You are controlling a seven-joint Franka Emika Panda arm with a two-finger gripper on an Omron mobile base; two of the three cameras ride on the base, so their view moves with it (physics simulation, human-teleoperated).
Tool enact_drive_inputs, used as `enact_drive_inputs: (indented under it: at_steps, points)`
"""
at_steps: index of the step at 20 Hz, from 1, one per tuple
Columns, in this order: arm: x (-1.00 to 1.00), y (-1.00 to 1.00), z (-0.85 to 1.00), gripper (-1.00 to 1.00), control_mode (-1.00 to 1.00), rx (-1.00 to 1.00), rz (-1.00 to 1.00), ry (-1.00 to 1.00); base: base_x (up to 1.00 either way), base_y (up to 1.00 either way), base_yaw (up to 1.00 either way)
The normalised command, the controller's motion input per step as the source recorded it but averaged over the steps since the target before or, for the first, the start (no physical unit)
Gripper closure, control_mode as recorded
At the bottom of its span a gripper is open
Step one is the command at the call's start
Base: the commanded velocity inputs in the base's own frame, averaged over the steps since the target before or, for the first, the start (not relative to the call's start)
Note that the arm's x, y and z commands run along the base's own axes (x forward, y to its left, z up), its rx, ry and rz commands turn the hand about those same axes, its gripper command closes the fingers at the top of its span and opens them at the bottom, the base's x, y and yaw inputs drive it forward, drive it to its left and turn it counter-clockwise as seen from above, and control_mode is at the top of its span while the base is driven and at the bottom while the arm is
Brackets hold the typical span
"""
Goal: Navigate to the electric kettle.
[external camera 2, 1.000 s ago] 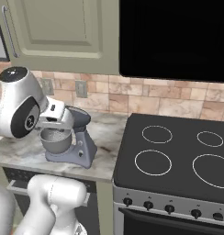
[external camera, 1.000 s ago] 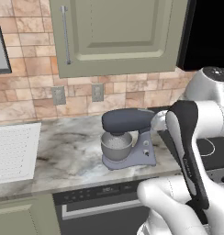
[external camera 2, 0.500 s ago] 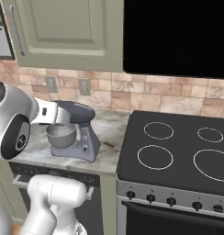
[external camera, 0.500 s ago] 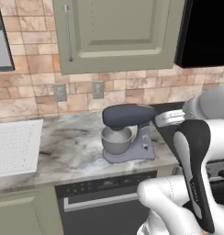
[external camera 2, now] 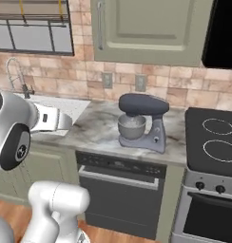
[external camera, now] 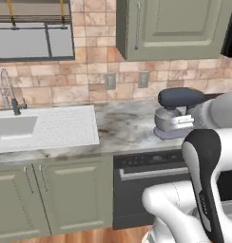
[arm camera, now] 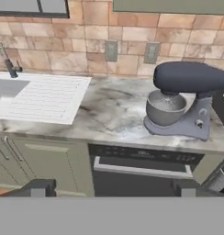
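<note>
- No kettle stands on the stretch of desk (arm camera: 109, 114) seen now; where it sits cannot be told from here.
- Far left: a sink (external camera: 15, 130) with a faucet (external camera: 8, 92) under a window (external camera: 34, 33).
- Next, a ribbed drainboard (arm camera: 42, 96), then bare marble above a dishwasher (external camera 2: 120, 194).
- Right of that, a mixer (external camera 2: 139, 121) with a steel bowl — not the target.
- Far right, a stove (external camera 2: 215, 142) touches the desk's end.
- The gripper (arm camera: 111, 187) hangs in front of the cabinets with its tips well apart, holding nothing.
- Step in hand, as I judge it: the base is driving in search of the kettle.
- Next move calls for driving along the desk until the kettle comes into sight, then squaring up to it.
</note>
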Motion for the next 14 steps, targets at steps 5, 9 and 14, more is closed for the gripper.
enact_drive_inputs:
  at_steps: [5, 9, 14]
  points:
    - [0.0, 0.0, 0.0, -1.0, 1.0, 0.0, 0.0, 0.0, 0.0, 1.0, 0.41]
    - [0.0, 0.0, 0.0, -1.0, 1.0, 0.0, 0.0, 0.0, 0.0, 1.0, 0.5]
    - [0.0, 0.0, 0.0, -1.0, 1.0, 0.0, 0.0, 0.0, 0.06, 1.0, 0.45]
